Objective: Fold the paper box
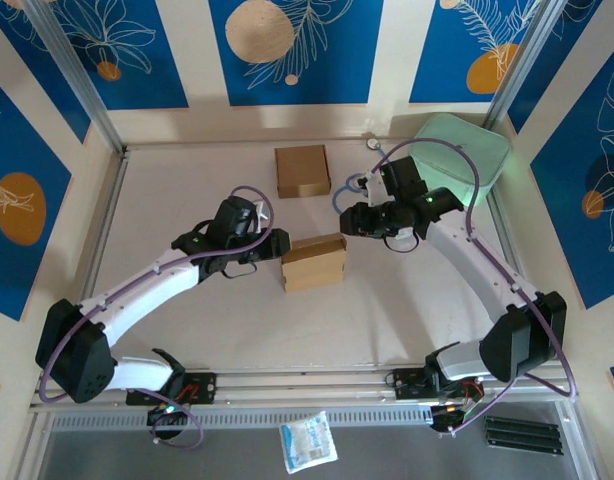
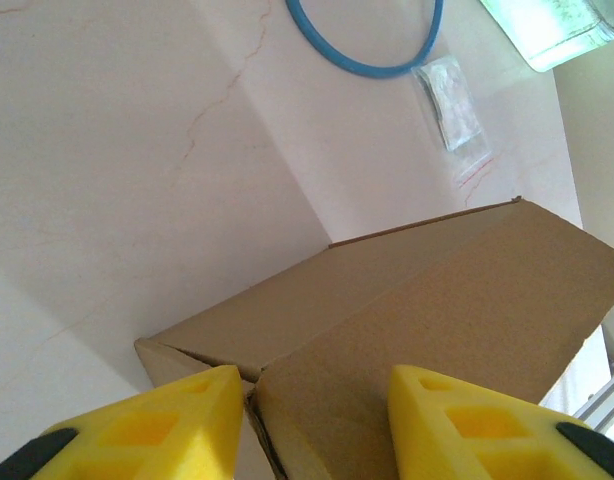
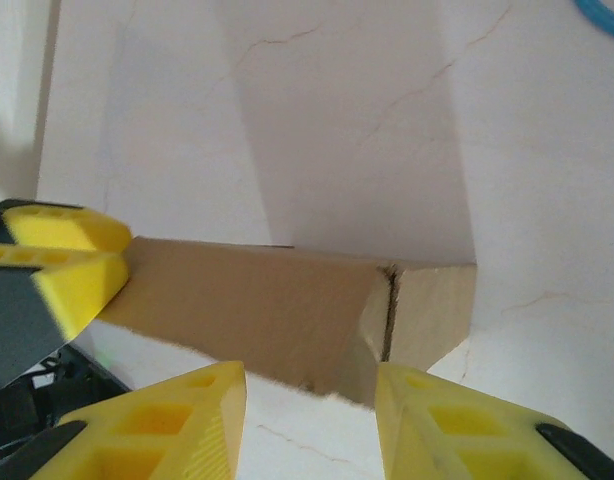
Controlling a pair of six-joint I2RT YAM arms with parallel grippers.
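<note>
A brown paper box [image 1: 314, 262] lies mid-table with its lid down. My left gripper [image 1: 277, 247] is at the box's left end. In the left wrist view it is open [image 2: 315, 385], and its yellow fingers [image 2: 177, 415] straddle the near corner of the box [image 2: 417, 310], where a side flap seam shows. My right gripper [image 1: 349, 222] hovers just beyond the box's right end. It is open [image 3: 309, 380] with nothing between its fingers. The box [image 3: 267, 300] lies just ahead of it, its end flap seam facing me.
A second folded brown box [image 1: 302, 170] sits at the back centre. A pale green container [image 1: 465, 150] stands at the back right. A blue ring [image 2: 367, 50] and a small plastic bag [image 2: 452, 105] lie beyond the box. A packet [image 1: 308, 441] lies below the rail.
</note>
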